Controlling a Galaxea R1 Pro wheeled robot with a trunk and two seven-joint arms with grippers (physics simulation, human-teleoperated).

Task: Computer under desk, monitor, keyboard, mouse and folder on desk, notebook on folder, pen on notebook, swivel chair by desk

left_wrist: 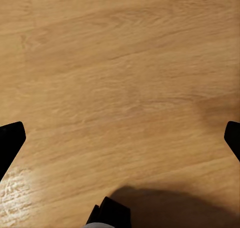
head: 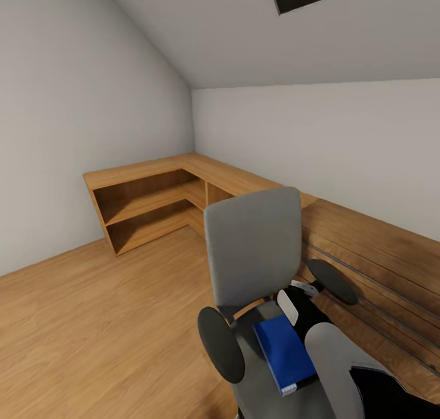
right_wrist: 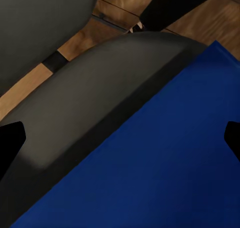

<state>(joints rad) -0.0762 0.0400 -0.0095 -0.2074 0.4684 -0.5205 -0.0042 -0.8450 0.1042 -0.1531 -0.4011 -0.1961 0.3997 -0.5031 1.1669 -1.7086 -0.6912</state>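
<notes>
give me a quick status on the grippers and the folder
Right gripper open, fingers wide, close above the folder. Folder flat on the swivel chair seat. Left gripper open over bare floor. Nothing blocking the folder.

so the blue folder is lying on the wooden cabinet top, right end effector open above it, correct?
Not the cabinet. The blue folder lies on the swivel chair seat, as the head view shows. The right end effector is open above it, as you said.

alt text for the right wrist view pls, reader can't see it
Close view of the blue folder lying flat on the grey seat of the swivel chair, with the open right gripper above it, dark fingertips at either edge. Wooden floor shows beyond the seat.
</notes>
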